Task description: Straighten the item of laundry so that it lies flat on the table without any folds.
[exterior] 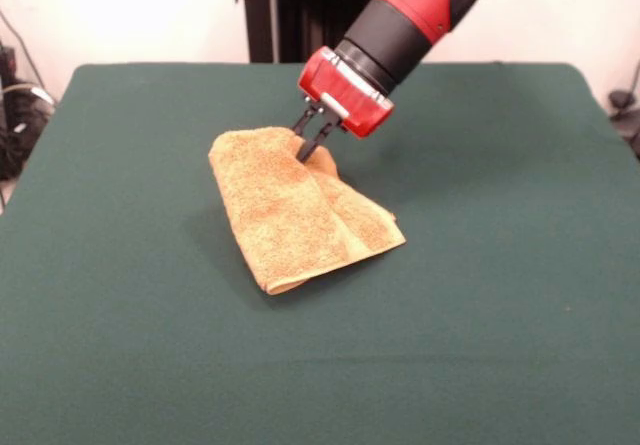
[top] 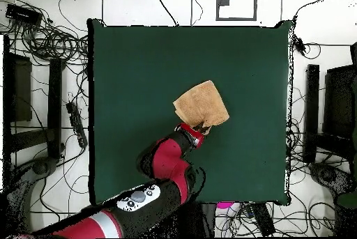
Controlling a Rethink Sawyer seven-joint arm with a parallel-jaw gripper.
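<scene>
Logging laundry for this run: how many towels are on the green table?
1. The orange-tan towel lies folded near the middle of the table, with the gripper at its far edge. Nothing suggests another underneath.

folded towel (exterior: pixel 300 215) on green table (exterior: pixel 120 315)

The claw (exterior: pixel 312 137) tips sink into the towel (exterior: pixel 300 210); the overhead view shows them at the towel's edge.

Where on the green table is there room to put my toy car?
Nearly everywhere. The table is bare green all around the towel, with the widest stretches along the camera-side edge in the front view and at both sides. Only the middle is crowded, where the gripper grips the towel's far edge.
</scene>
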